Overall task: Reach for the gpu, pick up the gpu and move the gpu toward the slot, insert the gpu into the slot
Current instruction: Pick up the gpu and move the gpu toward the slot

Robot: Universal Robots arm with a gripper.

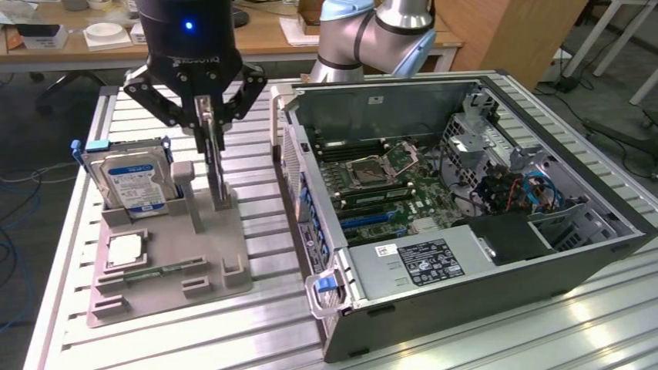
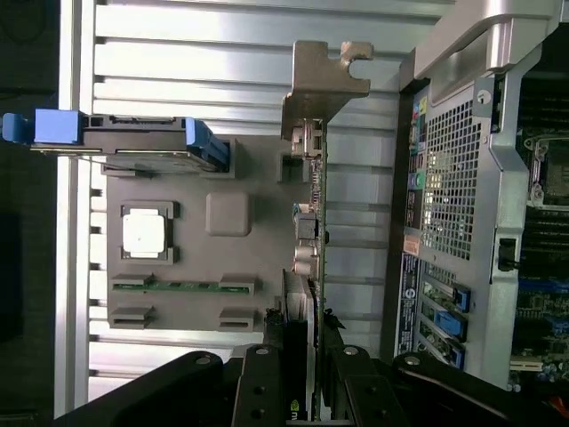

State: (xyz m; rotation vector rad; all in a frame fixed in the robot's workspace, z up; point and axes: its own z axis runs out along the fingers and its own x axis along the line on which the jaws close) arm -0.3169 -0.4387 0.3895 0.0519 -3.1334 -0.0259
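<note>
The graphics card [image 1: 218, 173] hangs upright in the gripper above the grey holder [image 1: 206, 247], on the side of the holder that is nearer to the open computer case [image 1: 463, 285]. Its metal bracket [image 2: 322, 80] is at the end of the card farthest from the gripper. At the opposite side of the holder a hard drive [image 1: 134, 181] stands in its own pocket.

The gripper [image 1: 209, 127] is directly above the holder and pinches the upper edge of the card, one finger on each face. The lower edge of the card is already out of the groove, so I judge the step in hand to be the end of the pick-up.

To do it well, the grip should be firm on the flat board and not on the small parts. The lift should go straight up out of the holder, without tilt or twist, because a thin card can jam in the groove or bend. Any sideways travel from the holder should wait until the lower edge is fully out.
</note>
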